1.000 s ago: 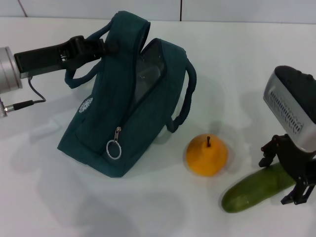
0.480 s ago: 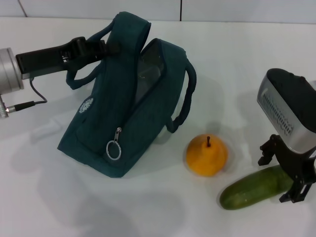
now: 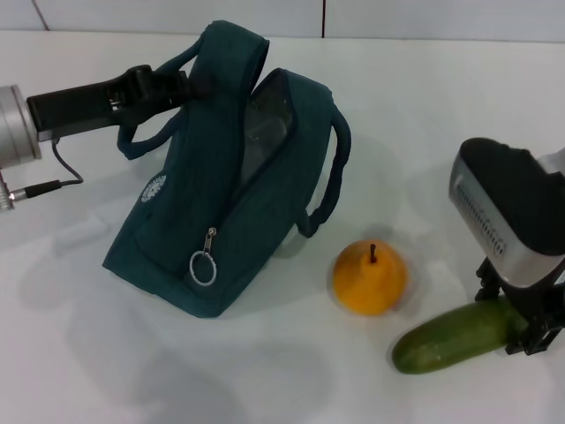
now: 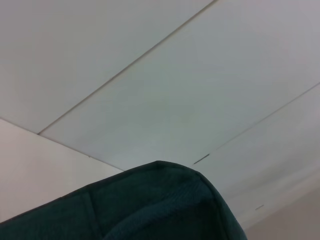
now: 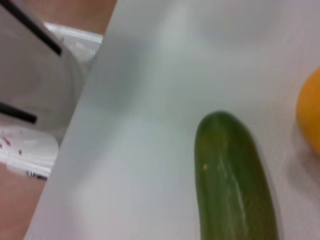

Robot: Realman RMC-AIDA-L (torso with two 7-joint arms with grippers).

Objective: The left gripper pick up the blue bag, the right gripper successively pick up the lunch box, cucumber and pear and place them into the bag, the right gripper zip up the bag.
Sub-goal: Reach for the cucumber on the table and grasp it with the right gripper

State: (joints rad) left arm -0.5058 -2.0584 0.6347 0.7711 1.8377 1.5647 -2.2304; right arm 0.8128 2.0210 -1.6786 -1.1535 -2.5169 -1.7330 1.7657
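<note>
The blue bag [image 3: 190,221] leans on the table with its zipper open, and its fabric also fills the lower part of the left wrist view [image 4: 160,205]. My left gripper [image 3: 188,86] is shut on the bag's top edge beside a loop handle and holds it up. The cucumber [image 3: 455,337] lies flat at the front right, also seen close up [image 5: 235,180]. My right gripper [image 3: 512,316] is open, low over the cucumber's right end with a finger on each side. The pear [image 3: 369,278] stands upright between bag and cucumber, its edge showing in the right wrist view [image 5: 310,115]. Only grey lining shows in the bag's mouth; the lunch box is hidden.
A metal ring pull [image 3: 203,268] hangs at the zipper's low front end. The white table [image 3: 415,106] has bare room behind the pear and in front of the bag. The table's edge [image 5: 75,130] runs close beside the cucumber's end.
My right arm has come down and a little leftward over the cucumber's right end. The cucumber shifted slightly. The left gripper and the bag have stayed put.
</note>
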